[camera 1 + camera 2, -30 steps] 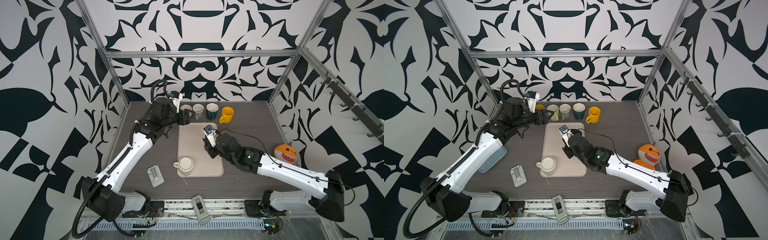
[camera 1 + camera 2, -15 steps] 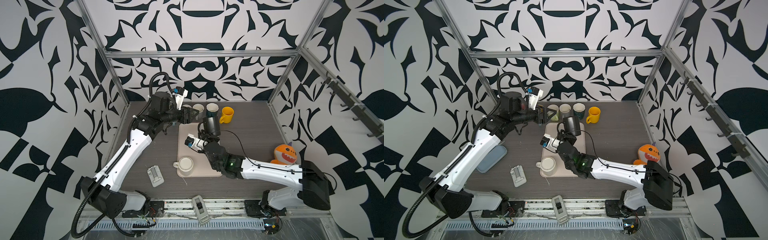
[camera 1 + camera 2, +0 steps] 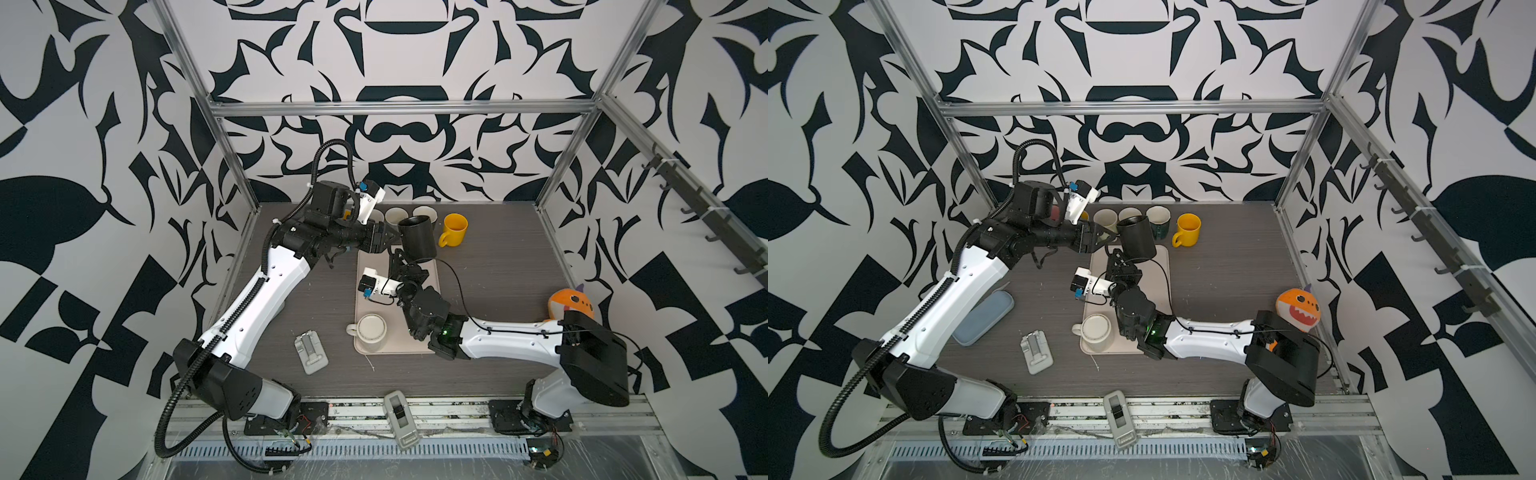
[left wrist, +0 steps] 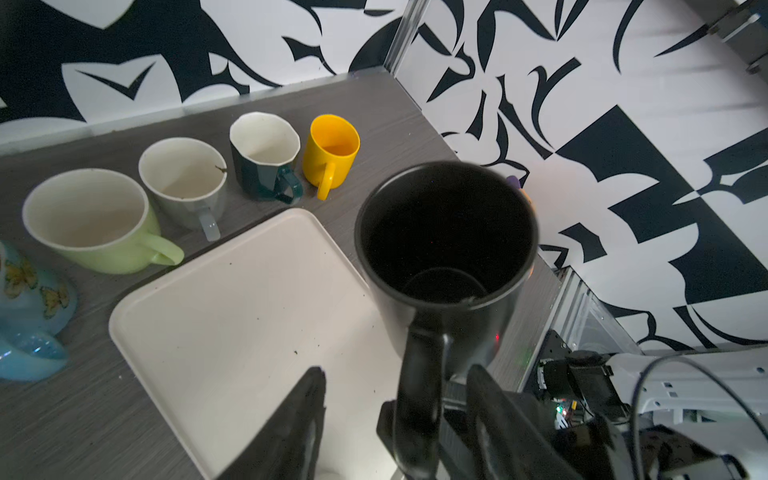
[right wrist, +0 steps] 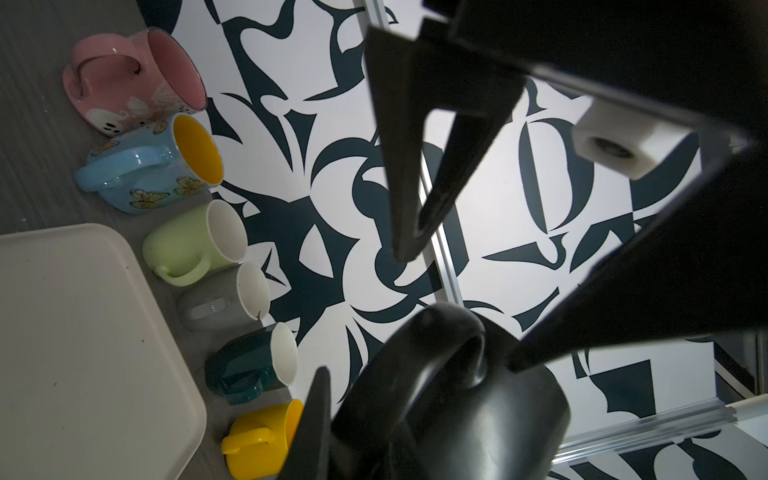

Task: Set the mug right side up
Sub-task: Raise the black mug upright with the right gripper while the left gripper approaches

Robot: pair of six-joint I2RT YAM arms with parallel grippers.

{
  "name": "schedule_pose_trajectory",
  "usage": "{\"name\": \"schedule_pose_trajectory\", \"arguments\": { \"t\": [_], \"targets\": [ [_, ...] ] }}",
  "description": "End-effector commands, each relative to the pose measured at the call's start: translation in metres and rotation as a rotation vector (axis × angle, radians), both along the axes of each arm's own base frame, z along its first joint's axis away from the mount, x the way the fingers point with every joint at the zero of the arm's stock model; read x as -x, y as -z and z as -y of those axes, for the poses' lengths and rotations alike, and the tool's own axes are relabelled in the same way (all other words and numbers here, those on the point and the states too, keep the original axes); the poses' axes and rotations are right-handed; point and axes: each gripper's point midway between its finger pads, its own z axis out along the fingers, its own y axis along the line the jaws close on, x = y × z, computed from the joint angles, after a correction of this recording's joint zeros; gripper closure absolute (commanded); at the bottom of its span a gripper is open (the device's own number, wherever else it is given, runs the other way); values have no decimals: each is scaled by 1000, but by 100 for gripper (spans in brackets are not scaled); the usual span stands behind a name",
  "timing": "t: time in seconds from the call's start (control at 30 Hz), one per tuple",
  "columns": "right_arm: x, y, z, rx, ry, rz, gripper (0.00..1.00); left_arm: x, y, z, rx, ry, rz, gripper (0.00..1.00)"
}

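Note:
A black mug [image 3: 417,239] [image 3: 1137,239] hangs above the far end of the beige tray [image 3: 428,332], tilted, with its mouth facing up towards the left arm. My right gripper [image 3: 401,262] [image 5: 374,436] reaches up from below and is shut on the mug's handle [image 4: 419,374]. My left gripper [image 3: 384,240] [image 4: 395,399] is open. Its fingers [image 4: 303,415] stand on either side of that handle with gaps showing. In the right wrist view the mug [image 5: 457,407] fills the lower part.
A cream mug [image 3: 371,330] stands base up at the tray's near end. A row of upright mugs, with a yellow one [image 3: 454,228] at its right end, lines the back. An orange shark toy [image 3: 571,301] sits at the right, a grey clip [image 3: 311,351] near front, a blue lid [image 3: 984,318] at the left.
My right arm swung in over the tray and raised the black mug, turning its mouth upward. My left gripper barely moved; the handle came up between its fingers.

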Motion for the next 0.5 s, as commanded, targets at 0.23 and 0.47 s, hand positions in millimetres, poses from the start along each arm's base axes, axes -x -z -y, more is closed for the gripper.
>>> {"name": "schedule_pose_trajectory", "arguments": {
  "t": [0.23,0.47],
  "targets": [
    [5,-56,5,-144,0,141,100,7,12,-1,-42,31,-58,45],
    [5,-57,3,-149,-6,152,100,4,19,7,-35,54,-102,54]
  ]
}}
